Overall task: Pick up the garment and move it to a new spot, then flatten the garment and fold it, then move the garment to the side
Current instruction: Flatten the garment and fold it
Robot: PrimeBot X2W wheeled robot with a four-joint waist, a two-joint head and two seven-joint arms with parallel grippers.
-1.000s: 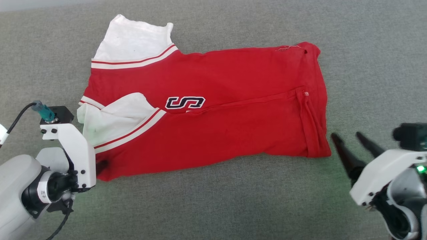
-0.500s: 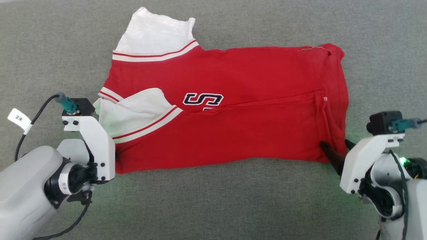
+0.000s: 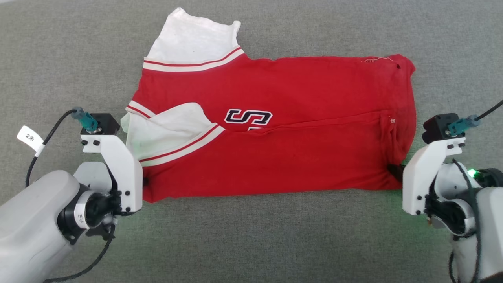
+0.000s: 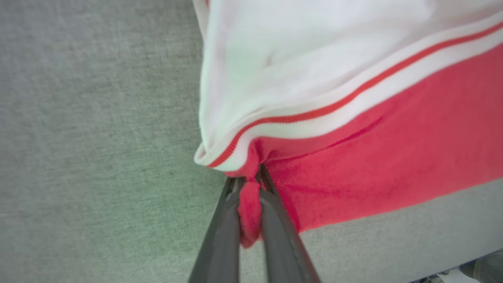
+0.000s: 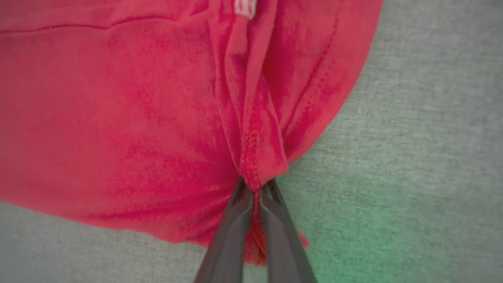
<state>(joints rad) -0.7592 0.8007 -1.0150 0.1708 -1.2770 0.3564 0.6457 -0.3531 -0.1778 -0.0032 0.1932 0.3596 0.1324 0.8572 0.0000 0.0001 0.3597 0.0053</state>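
Observation:
The garment (image 3: 298,129), a red shirt with white sleeves and striped trim, lies folded lengthwise on the grey surface, with part of a black letter showing on top. My left gripper (image 4: 250,179) is shut on the garment's (image 4: 353,165) near left corner, just below the white sleeve (image 4: 298,59). In the head view that gripper (image 3: 144,181) is mostly hidden behind its white bracket. My right gripper (image 5: 255,184) is shut on a bunched fold of red hem (image 5: 255,118) at the near right corner, and in the head view it (image 3: 394,169) sits at the garment's edge.
The grey fabric surface (image 3: 251,243) stretches all around the garment, with open room in front and at both sides. A tagged cable (image 3: 31,141) hangs off my left wrist. A second cable (image 3: 487,112) runs from the right wrist.
The head camera has shifted. My right gripper came in from open at the right and shut on the near right hem corner. The left gripper stays at the near left corner.

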